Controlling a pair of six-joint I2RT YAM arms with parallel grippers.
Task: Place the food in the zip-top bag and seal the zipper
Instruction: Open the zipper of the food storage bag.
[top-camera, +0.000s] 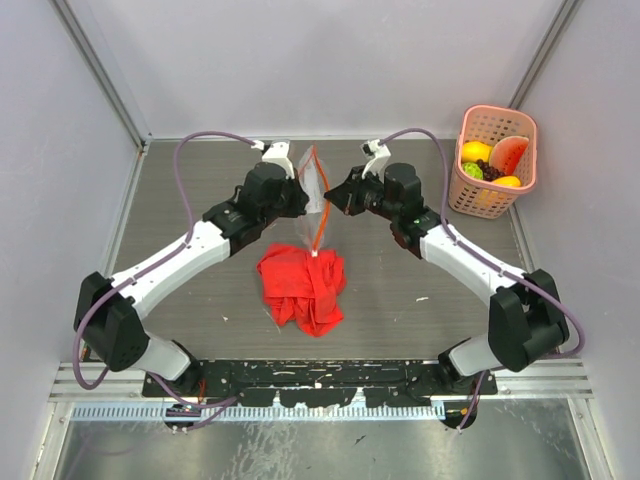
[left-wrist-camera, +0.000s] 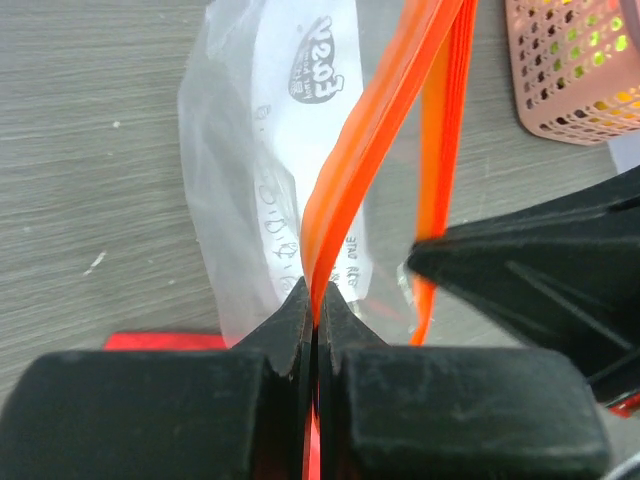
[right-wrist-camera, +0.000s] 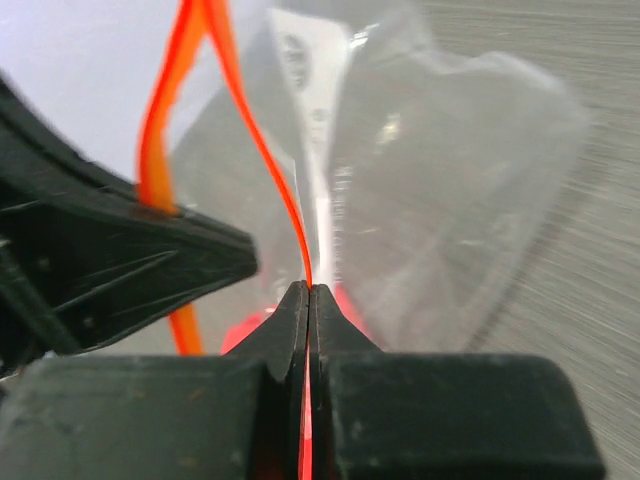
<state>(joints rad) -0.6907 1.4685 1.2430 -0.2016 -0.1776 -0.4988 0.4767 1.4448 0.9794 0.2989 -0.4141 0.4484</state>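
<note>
Red cloth (top-camera: 303, 288) lies crumpled on the grey table (top-camera: 200, 180), nearest the arm bases and directly under the raised work. Above it, the clear zip-top bag (top-camera: 313, 180) hangs in the air between the two arms, and nothing can be seen inside it. The left gripper (left-wrist-camera: 315, 300) is pinched tight on one side of the orange zipper (left-wrist-camera: 370, 130). The right gripper (right-wrist-camera: 308, 290) is clamped on the other side of the strip, and the two sides stand apart. From the left wrist, the right arm's black finger blocks part of the bag. Far off at the right corner, well apart from the bag, the food (top-camera: 490, 160) sits in a pink basket (top-camera: 470, 195).
</note>
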